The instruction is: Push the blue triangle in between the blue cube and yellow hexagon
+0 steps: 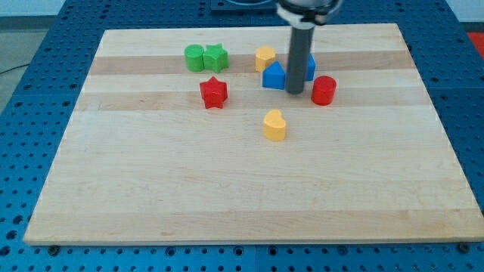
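Note:
The blue triangle [273, 76] sits near the view's top centre on the wooden board [151, 181]. The yellow hexagon [265, 57] is just above and left of it, nearly touching. The blue cube [310, 68] is mostly hidden behind my rod, to the triangle's right. My tip [294, 92] rests on the board right beside the triangle's right side, between the triangle and the red cylinder [324, 90].
A green cylinder [195, 57] and a green star [216, 57] stand together at the top left. A red star [214, 92] lies left of the triangle. A yellow heart [274, 125] lies below it, near the board's middle.

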Robot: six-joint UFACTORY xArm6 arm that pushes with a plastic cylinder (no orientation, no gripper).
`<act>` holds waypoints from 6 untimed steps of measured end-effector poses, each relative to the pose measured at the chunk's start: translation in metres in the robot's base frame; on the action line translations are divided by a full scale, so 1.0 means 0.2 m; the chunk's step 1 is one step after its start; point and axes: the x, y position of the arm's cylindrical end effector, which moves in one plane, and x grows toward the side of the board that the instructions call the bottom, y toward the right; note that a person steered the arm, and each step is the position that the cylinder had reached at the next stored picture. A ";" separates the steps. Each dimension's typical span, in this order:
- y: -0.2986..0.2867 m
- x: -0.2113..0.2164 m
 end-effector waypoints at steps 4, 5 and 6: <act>0.09 -0.14; 0.21 -0.19; 0.23 -0.21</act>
